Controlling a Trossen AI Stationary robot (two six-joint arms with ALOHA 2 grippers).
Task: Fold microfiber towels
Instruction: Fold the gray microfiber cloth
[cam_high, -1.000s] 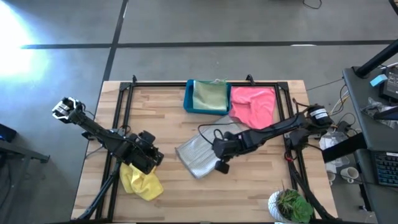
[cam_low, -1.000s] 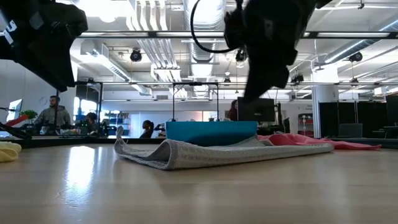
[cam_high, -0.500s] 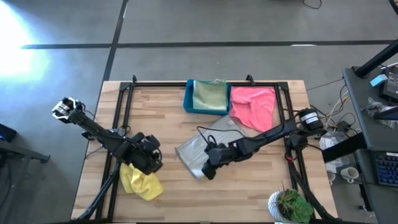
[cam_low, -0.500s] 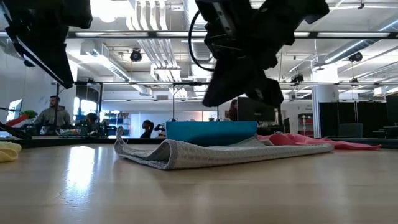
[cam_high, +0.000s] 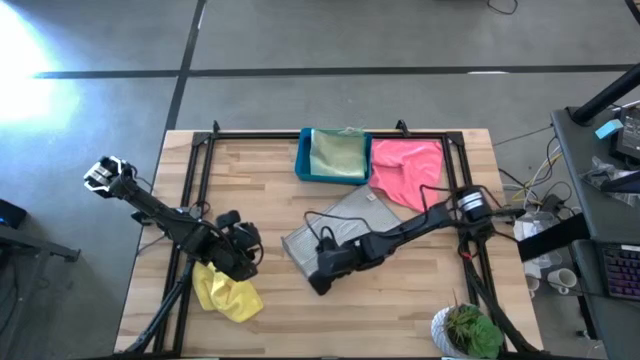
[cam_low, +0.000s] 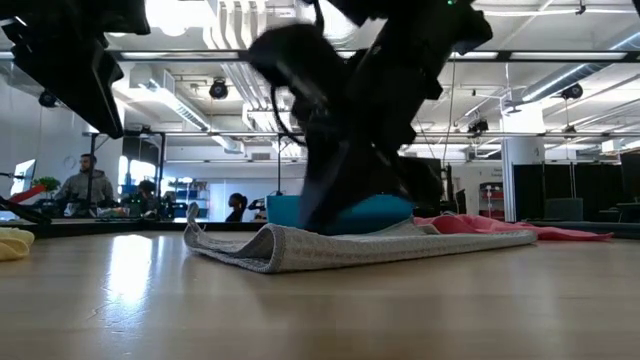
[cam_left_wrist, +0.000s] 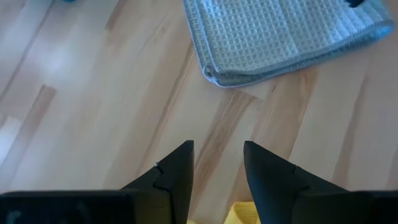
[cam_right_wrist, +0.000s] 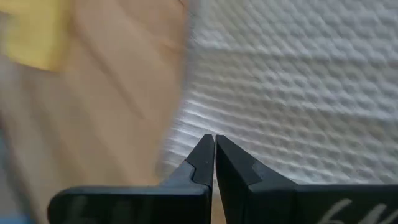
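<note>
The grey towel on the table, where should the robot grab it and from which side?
Probably the grey towel by its corner nearest the yellow towel, coming from above. It lies flat, folded double, so only edges offer purchase; the right tool is already there, fingers shut.

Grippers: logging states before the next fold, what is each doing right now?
Left gripper: open, empty, above the yellow towel.
Right gripper: shut, empty, at the grey towel.

A blue plastic bin (cam_high: 304, 158) sits at the far edge of the wooden surface (cam_high: 270, 200), inside a black metal frame (cam_high: 190, 200). A potted green plant (cam_high: 466, 330) stands at the near right corner. Off to the right is a cluttered desk (cam_high: 600, 200). In the room behind, people (cam_low: 86, 186) sit at workstations.
</note>
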